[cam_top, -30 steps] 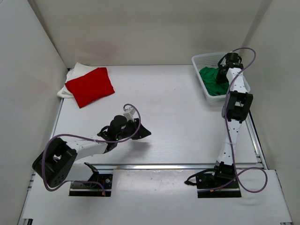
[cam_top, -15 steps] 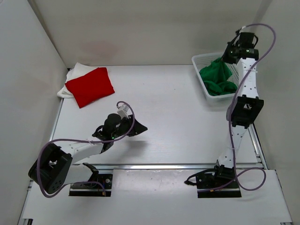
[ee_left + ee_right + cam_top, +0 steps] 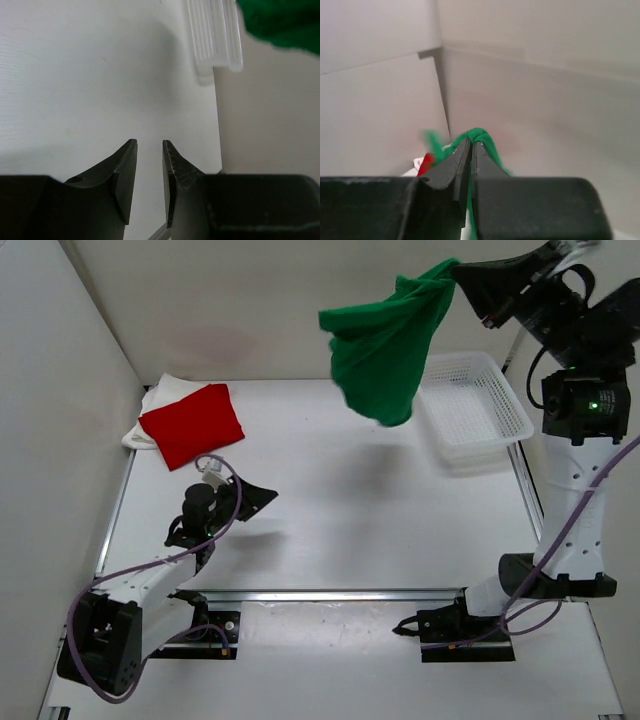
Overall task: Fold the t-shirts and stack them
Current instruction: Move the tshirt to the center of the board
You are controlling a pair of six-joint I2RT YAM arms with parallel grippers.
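The green t-shirt [image 3: 385, 345] hangs bunched in the air high above the table, left of the basket, and my right gripper [image 3: 458, 270] is shut on its top edge. In the right wrist view green cloth [image 3: 482, 137] bulges past the closed fingertips of the right gripper [image 3: 471, 143]. A folded red t-shirt [image 3: 192, 424] lies at the back left on top of a folded white t-shirt [image 3: 165, 390]. Low over the table at the front left, my left gripper [image 3: 268, 494] is open with nothing between its fingers [image 3: 125, 170].
The white mesh basket [image 3: 470, 405] stands at the back right and holds nothing; its corner [image 3: 215, 40] shows in the left wrist view. Walls close the table on the left, back and right. A metal rail runs along the front edge [image 3: 350, 594].
My right arm has lifted the green t-shirt out of the basket and swung it up and to the left. The left arm has drawn back toward the left.
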